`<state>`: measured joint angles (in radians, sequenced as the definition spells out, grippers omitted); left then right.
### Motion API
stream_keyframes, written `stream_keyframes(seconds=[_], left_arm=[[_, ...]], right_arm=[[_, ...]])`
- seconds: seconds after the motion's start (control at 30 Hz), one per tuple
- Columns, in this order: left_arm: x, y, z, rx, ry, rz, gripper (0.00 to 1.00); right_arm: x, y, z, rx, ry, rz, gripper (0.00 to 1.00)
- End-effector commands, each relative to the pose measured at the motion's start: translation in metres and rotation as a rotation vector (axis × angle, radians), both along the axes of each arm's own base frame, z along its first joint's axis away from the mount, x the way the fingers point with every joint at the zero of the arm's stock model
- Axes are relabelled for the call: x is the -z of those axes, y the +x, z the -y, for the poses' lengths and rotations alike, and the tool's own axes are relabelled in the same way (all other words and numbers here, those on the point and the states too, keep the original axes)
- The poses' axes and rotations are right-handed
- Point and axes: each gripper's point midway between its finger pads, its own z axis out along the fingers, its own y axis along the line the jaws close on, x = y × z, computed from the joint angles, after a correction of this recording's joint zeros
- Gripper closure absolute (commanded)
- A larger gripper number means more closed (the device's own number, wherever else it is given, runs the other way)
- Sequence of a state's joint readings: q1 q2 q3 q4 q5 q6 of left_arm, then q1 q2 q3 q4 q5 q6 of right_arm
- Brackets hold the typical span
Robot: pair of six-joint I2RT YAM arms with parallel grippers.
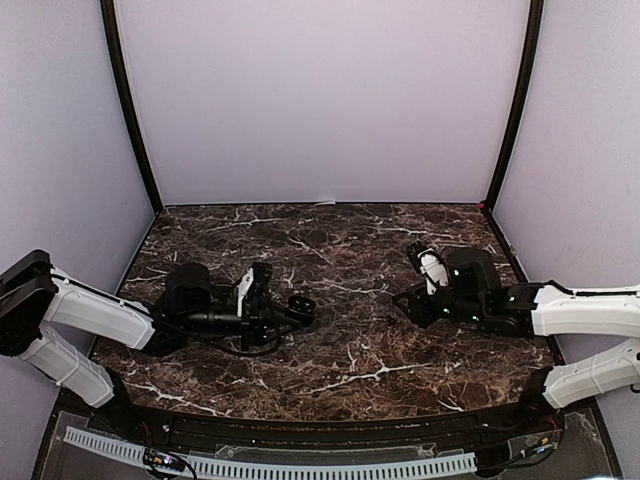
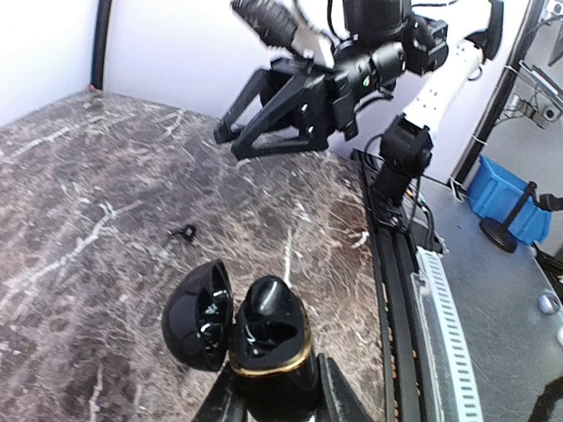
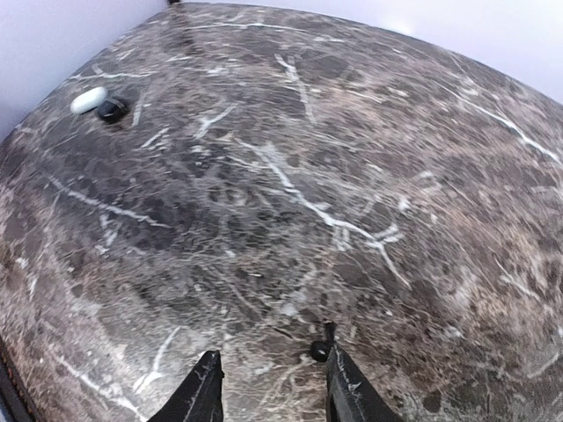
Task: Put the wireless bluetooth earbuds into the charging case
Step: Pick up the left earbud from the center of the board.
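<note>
Left to right. The left hand (image 2: 277, 400) is pressed shut on the lower body of the black charging case (image 2: 274, 338), which is held upright with its mouth facing away from the wrist. A gold band is seen round the case. Its lid (image 2: 197, 315) is swung open on the case's left side. Whether any bud is seated inside the case cannot be told.

Beyond the case, on the brown marbled counter (image 1: 350, 360), a black earbud (image 2: 183, 232) (image 3: 319, 350) is seen lying free, between the case and the right hand (image 3: 273, 391). The right hand is spread, with nothing between its fingers; the black earbud is seen just beside one fingertip (image 3: 345, 382).

A white earbud (image 3: 88, 99) and a second black earbud (image 3: 113, 110) are shown side by side near the counter's edge, well apart from the right hand. Their position relative to the case cannot be told.
</note>
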<state>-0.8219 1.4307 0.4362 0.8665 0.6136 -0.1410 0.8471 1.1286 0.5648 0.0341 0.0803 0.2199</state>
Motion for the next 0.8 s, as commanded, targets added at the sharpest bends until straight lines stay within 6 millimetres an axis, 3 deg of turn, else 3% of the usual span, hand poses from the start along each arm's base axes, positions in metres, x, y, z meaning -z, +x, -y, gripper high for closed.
stream_keyframes(seconds=[0.0,0.23,0.5,0.77], left_arm=[[-0.002,0.013,-0.011,-0.099,0.002,0.061,0.8],[0.005,0.008,-0.019,-0.105,-0.002,0.111,0.8],[0.007,0.003,-0.022,-0.091,-0.016,0.127,0.8],[0.002,0.0,-0.026,-0.096,-0.035,0.148,0.8]], right_arm=[[0.021,0.022,0.03,0.205,0.018,-0.041,0.6],[0.057,0.004,0.015,0.055,0.055,-0.032,0.51],[0.076,-0.01,0.032,0.126,0.05,0.137,0.49],[0.091,-0.009,0.028,0.151,0.049,0.188,0.51]])
